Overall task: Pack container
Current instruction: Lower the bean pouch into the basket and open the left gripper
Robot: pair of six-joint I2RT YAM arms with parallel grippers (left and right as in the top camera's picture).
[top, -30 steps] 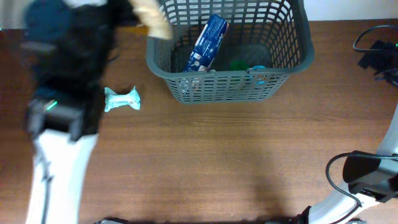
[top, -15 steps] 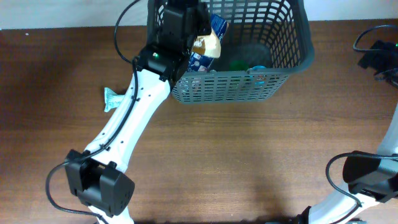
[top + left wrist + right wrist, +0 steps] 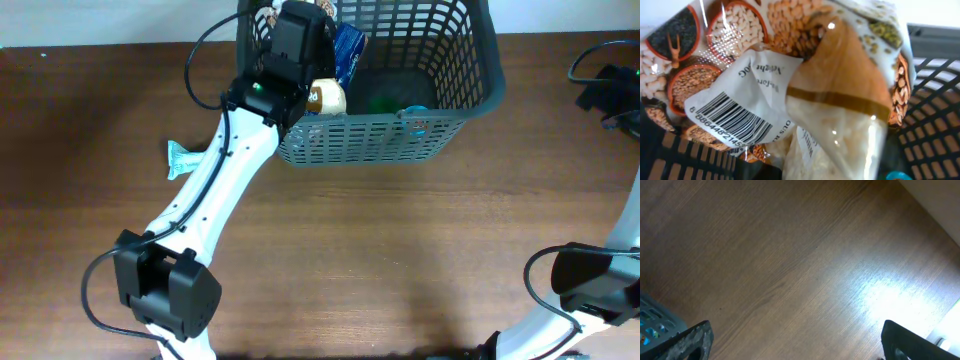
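The left arm [image 3: 215, 190] is stretched from the near edge to the far edge, its gripper [image 3: 314, 82] closed on a packet of grains [image 3: 790, 90]. The right arm [image 3: 590, 290] is folded at the near right corner, its gripper [image 3: 797, 345] spread wide, pointing down.

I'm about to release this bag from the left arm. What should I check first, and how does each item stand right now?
1. Grain bag held by left gripper: ok, it is aloft, though the fingers are hidden.
2. Bag over the basket opening: ok, but close to the front-left wall.
3. Landing spot free: cannot tell; the blue packet leans right beside it.
4. Right gripper out of the way: ok, open over the table.
5. Everything packed: not ok, a teal packet lies on the table.
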